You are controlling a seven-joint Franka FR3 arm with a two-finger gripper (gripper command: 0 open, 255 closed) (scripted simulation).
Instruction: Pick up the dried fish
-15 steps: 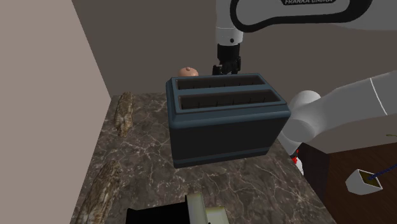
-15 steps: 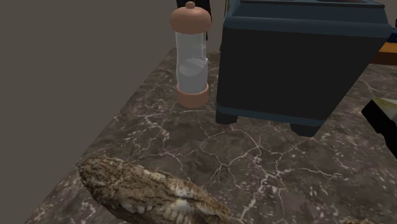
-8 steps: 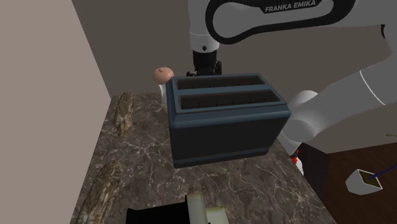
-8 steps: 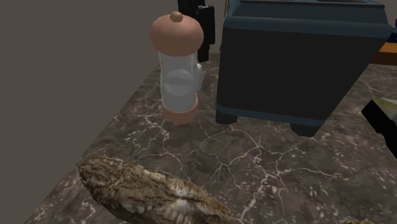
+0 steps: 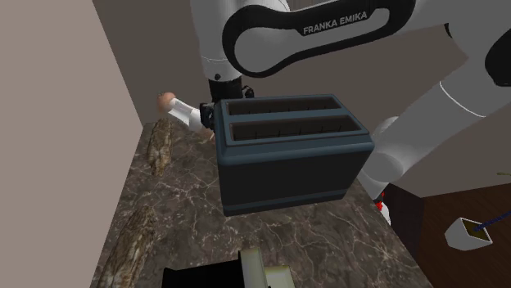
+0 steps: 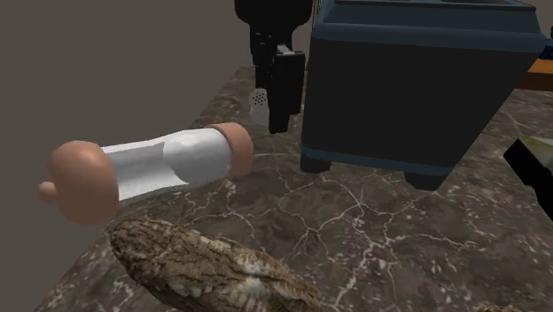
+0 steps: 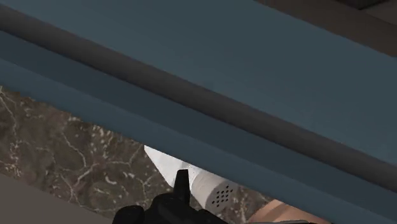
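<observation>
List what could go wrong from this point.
1. The grinder is tipped on its side over the counter, between the gripper and the dried fish. It may roll onto the fish or block the approach.
2. The gripper hangs tight beside the toaster and a small white shaker. A sideways move could strike either.

Pale veins cross the dark brown, marble-look surface (image 6: 381,239), where a dried fish (image 6: 204,266) shows rough, scaly, mottled skin. The toaster (image 6: 416,89) has a smooth, matt blue-grey shell. The grinder (image 6: 151,168) pairs a clear, glass-like body with smooth tan caps.
</observation>
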